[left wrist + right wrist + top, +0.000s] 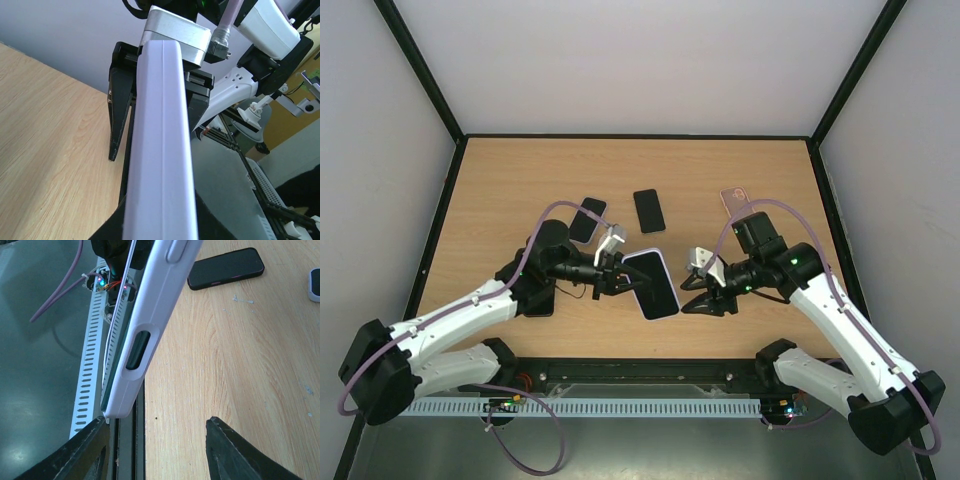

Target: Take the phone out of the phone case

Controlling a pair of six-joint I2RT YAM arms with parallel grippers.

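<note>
Phone (pixel 652 285) sits inside the lavender phone case (pixel 150 315), which your left fingers (pixel 610 282) pinch near the middle of the counter's (pixel 520 180) near edge. Your right fingers (pixel 232 452) stand spread just beside it.

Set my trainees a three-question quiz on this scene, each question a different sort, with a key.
1. True or false: the right gripper clamps the cased phone.
2. Multiple choice: the case is A lilac, B green, C black.
3. Fill in: the cased phone is held by the ___ gripper.
Key: 1 false; 2 A; 3 left, the left gripper.
</note>
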